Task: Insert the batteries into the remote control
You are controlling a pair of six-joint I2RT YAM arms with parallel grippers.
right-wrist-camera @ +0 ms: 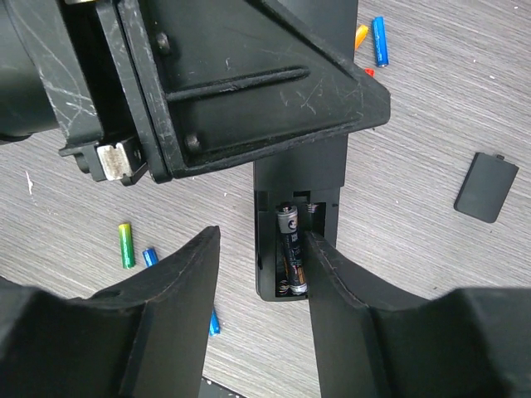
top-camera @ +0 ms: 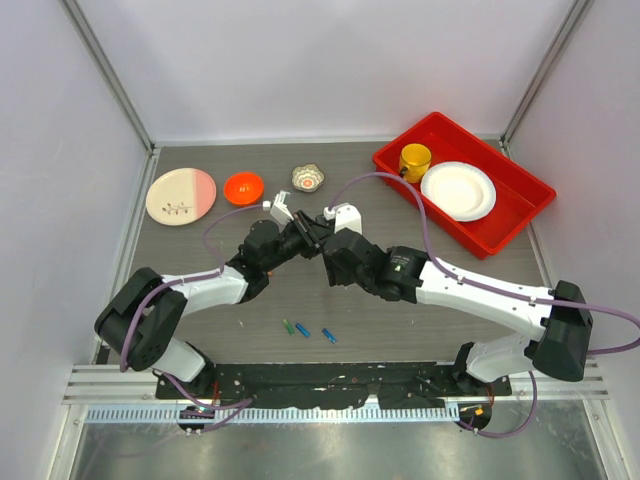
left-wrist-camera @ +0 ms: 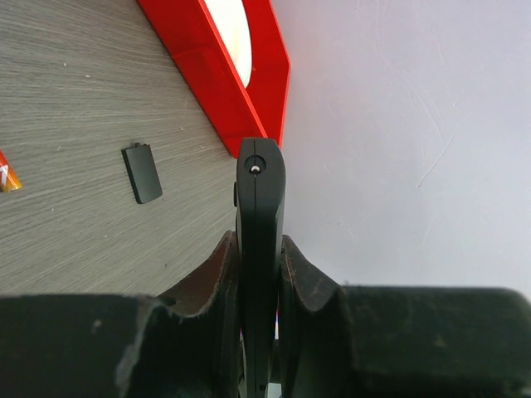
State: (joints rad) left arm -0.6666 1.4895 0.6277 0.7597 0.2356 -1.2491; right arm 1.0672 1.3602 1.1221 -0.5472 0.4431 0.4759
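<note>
My left gripper (left-wrist-camera: 260, 249) is shut on the remote control (left-wrist-camera: 260, 199), a slim black bar seen edge-on in the left wrist view. In the right wrist view the remote control (right-wrist-camera: 267, 249) shows its open recess, and a black battery (right-wrist-camera: 290, 247) lies inside it. My right gripper (right-wrist-camera: 261, 240) hangs open over that recess, one finger beside the battery and not gripping it. Loose batteries lie on the table: a green one (right-wrist-camera: 125, 244), a blue one (right-wrist-camera: 150, 256) and another blue one (right-wrist-camera: 214, 323). From above they are a green (top-camera: 288, 326) and two blue (top-camera: 303, 331) (top-camera: 328, 336).
A small flat black squarish piece (right-wrist-camera: 486, 187) lies on the table beside the remote. A red tray (top-camera: 520, 215) at the back right holds a yellow cup (top-camera: 415, 158) and a white plate (top-camera: 458, 190). An orange bowl (top-camera: 243, 186), a pink plate (top-camera: 181, 194) and a small dish (top-camera: 308, 178) stand at the back.
</note>
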